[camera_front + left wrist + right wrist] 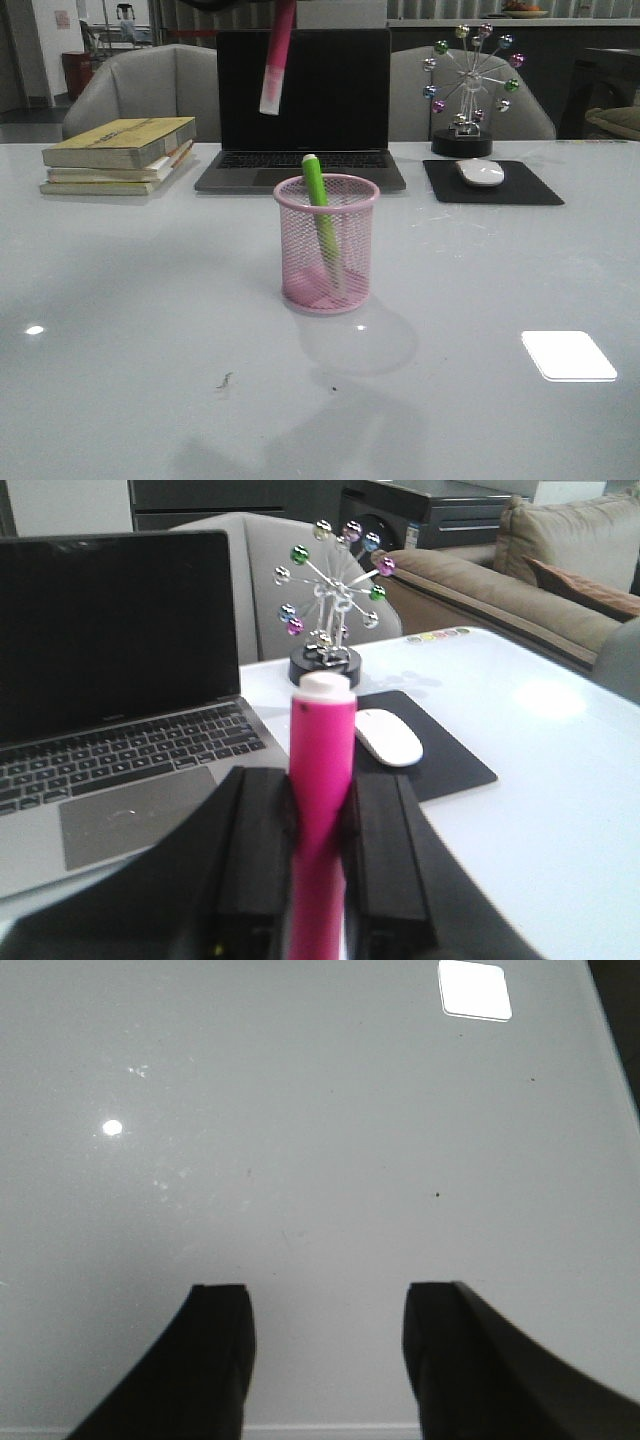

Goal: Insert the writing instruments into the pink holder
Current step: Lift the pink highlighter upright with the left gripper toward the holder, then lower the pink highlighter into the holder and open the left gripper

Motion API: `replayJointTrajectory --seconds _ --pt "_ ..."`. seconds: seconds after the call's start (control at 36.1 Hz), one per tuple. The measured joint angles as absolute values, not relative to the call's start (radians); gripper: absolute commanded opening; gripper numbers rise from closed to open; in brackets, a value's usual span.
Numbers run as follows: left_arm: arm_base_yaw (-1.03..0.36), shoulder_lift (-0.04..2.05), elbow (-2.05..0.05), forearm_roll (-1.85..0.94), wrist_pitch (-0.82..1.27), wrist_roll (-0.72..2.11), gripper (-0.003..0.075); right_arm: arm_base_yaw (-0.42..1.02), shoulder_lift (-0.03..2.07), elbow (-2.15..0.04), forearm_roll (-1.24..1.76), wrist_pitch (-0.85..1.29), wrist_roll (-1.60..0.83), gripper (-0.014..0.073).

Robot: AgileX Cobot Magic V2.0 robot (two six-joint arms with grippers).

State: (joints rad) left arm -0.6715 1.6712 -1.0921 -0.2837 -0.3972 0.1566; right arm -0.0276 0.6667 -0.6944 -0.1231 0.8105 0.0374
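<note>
we see the pink holder (327,245) standing upright near the middle of the table (120,330), with bare tabletop all around it and well apart from the front edge. the lime green marker (321,215) leans inside it, its top poking above the rim. the pink marker (277,55) hangs high in front of the laptop (303,110), clear cap downward, above and slightly left of the holder, touching nothing on the table. in the left wrist view the left gripper (322,810) is closed on the pink marker (322,810), its two black fingers (255,840) pressed against the barrel. the right gripper (328,1345) is spread wide over bare table and holds nothing.

behind the holder the far side is crowded: a stack of books (120,155) to the left, the laptop in the middle, a mouse (480,172) on a black pad (490,185) and a ball ornament (468,90) to the right. writing on the book spines is too small for us to read, and we can make out no brand on the markers.
</note>
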Motion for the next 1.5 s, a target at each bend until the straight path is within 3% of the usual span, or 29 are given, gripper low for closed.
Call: replayJointTrajectory --seconds 0.61,0.69,0.97,1.25,1.5 --pt "-0.715 1.829 -1.082 -0.314 -0.457 0.122 0.0104 -0.028 0.667 -0.694 -0.123 0.811 0.037 0.0453" --pt "-0.715 1.838 -1.082 -0.318 -0.461 0.122 0.0127 -0.028 0.667 -0.694 -0.123 0.811 0.037 0.0453" --pt "-0.715 1.841 -1.082 -0.32 -0.49 0.122 0.0367 -0.028 0.667 -0.694 -0.123 0.811 0.037 0.0453" --pt "-0.712 1.811 -1.082 -0.32 -0.5 0.152 0.0363 -0.028 0.667 -0.694 -0.123 0.811 0.037 0.0453" --pt "-0.64 1.61 -1.082 -0.32 -0.395 0.296 0.0363 -0.028 0.667 -0.694 -0.123 0.805 0.037 0.0453"
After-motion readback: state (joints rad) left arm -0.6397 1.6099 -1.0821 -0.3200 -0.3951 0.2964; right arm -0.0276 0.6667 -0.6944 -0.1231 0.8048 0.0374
